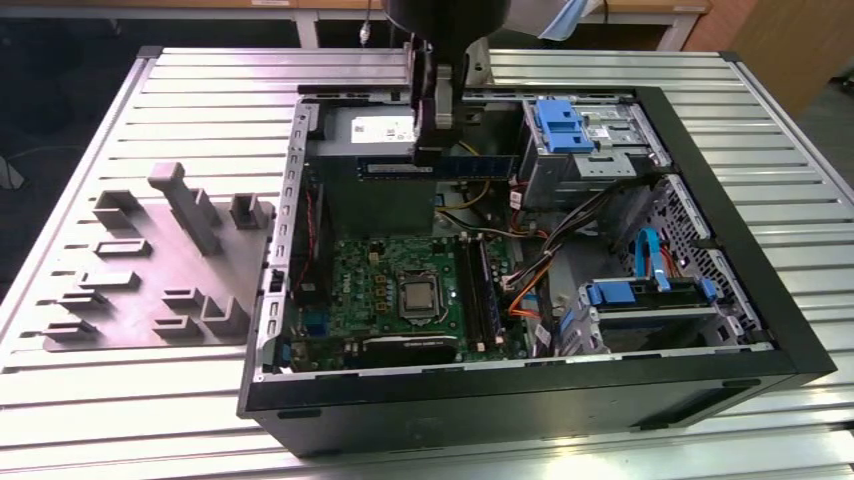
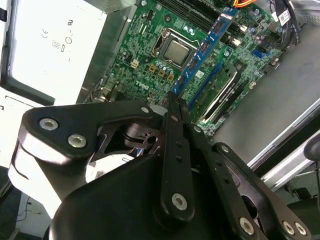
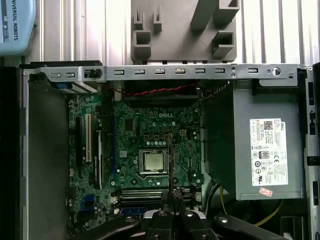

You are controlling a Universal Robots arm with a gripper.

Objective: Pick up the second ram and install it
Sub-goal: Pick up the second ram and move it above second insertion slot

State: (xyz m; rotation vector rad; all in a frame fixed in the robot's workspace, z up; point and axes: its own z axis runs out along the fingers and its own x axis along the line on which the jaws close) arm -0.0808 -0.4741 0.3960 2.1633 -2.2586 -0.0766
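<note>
Second ram (image 1: 474,166) is up in the air, pinched on its flat faces by the gripper (image 1: 430,152). The fingers (image 2: 174,120) are pressed tight against it in the second wrist view. It hangs on edge above the open case (image 1: 467,412), and in the exterior view it sits over the power supply (image 1: 367,128), with the motherboard (image 1: 387,280) lower down. Now the worry: its long axis lies level, running from the exterior view's left to the exterior view's right, while the black slots (image 1: 483,290) run crosswise to that. Brought down at this heading, it would land across them and could jam or bend. Such a narrow grip on a thin stick could also let it tip. One slot looks filled already, so seating it in the wrong one is a further risk.
</note>
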